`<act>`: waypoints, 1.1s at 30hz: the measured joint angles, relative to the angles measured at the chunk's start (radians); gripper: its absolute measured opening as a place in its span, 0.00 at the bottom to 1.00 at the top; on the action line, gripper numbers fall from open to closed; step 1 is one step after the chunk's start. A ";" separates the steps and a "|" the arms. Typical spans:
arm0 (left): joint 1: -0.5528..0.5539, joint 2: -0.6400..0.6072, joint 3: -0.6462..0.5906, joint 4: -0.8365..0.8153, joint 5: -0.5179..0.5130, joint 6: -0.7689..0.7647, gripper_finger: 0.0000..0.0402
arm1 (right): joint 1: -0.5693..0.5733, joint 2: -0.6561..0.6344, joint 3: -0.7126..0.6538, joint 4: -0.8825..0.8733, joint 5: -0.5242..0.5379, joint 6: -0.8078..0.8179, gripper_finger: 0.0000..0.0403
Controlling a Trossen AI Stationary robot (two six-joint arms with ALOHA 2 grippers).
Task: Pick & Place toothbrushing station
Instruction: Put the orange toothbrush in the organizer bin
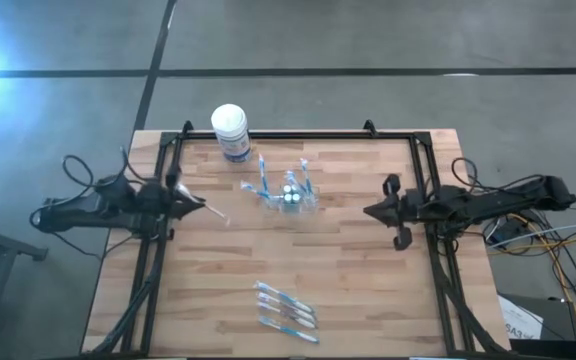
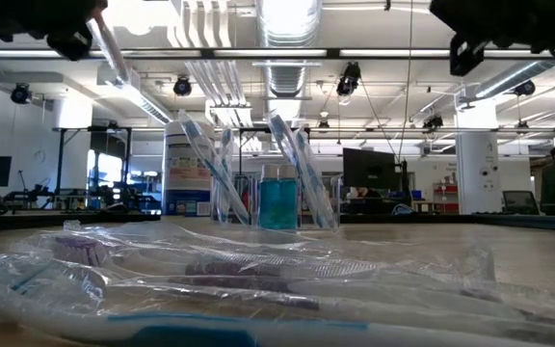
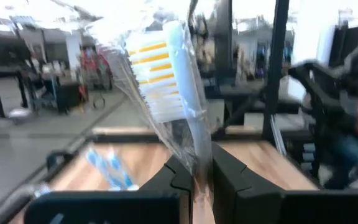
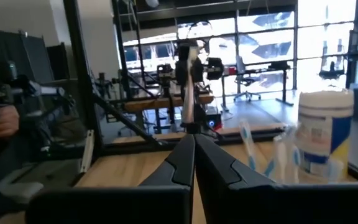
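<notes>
The left gripper (image 1: 190, 203) hangs above the left side of the table (image 1: 368, 270), its fingers (image 3: 179, 180) pinched on a plastic-wrapped toothbrush (image 3: 169, 81). In the left wrist view the brush rises from between the two dark fingers, bristle head uppermost, with yellow and white bristles showing through the wrap. From above, the wrapped brush (image 1: 211, 211) sticks out past the fingertips toward the table's middle.

Ahead of this gripper, near the middle of the table, stands the clear plastic cup (image 1: 290, 197) with several blue-and-white toothbrushes (image 1: 265, 178) leaning out of it. In the low view the cup (image 2: 278, 198) holds brushes slanting to either side. To the left of the cup, toward the far edge, sits a white-lidded tub (image 1: 231, 130) with a blue label.

A loose group of wrapped toothbrushes (image 1: 286, 308) lies flat on the table's near part, well apart from both grippers.

The right gripper (image 1: 371, 211) hovers over the right side of the table, pointing toward the cup, its fingers (image 4: 182, 162) pressed together with nothing between them. The tub (image 4: 325, 134) shows off to one side in its wrist view.
</notes>
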State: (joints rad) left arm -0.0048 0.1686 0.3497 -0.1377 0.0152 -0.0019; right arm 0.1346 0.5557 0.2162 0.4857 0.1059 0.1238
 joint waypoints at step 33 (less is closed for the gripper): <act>0.001 -0.168 -0.194 0.014 -0.061 0.006 0.06 | -0.078 -0.273 -0.166 -0.107 0.028 0.022 0.02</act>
State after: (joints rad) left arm -0.0040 0.0006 0.1554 -0.1237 -0.0460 0.0040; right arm 0.0567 0.2831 0.0504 0.3783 0.1343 0.1459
